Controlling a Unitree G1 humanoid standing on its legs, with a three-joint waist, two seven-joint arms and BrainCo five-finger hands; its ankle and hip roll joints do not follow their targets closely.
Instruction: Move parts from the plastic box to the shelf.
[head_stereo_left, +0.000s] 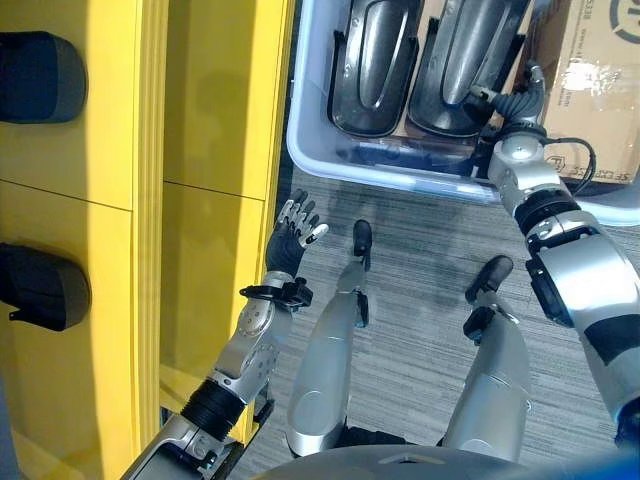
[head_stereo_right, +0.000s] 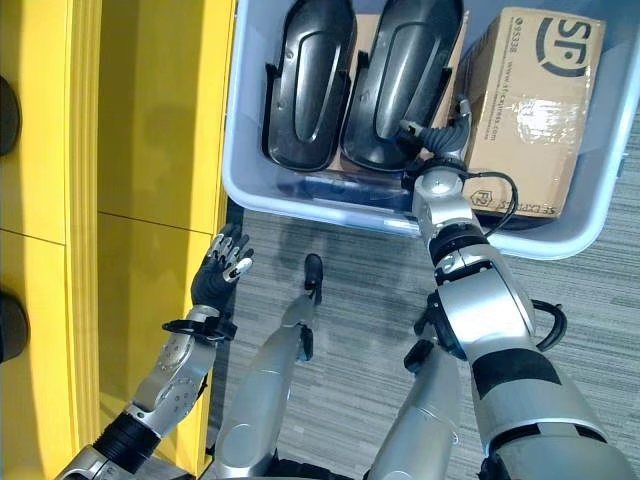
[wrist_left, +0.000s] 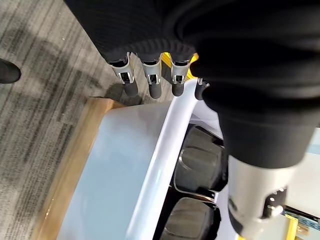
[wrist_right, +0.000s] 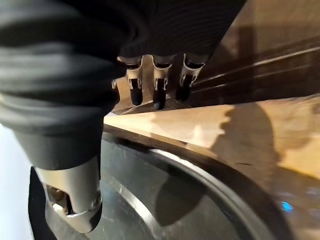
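- My right hand (head_stereo_right: 437, 135) is hovering with relaxed, empty fingers (wrist_right: 158, 95) over a glossy black moulded part (head_stereo_right: 400, 80).
- That part and its curved twin (head_stereo_right: 305, 85) are lying in the smooth pale plastic box (head_stereo_right: 250, 190), beside a cardboard carton (head_stereo_right: 530, 100).
- My left hand (head_stereo_right: 220, 270) is hanging with straight, empty fingers by the flat yellow shelf (head_stereo_right: 150, 150).

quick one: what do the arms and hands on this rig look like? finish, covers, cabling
Both arms are silver-grey shells with black bands at the joints. The left hand and right hand wear a dark ribbed cover over the back and wrist; the fingers are silver with dark tips. A black cable loops beside the right wrist.
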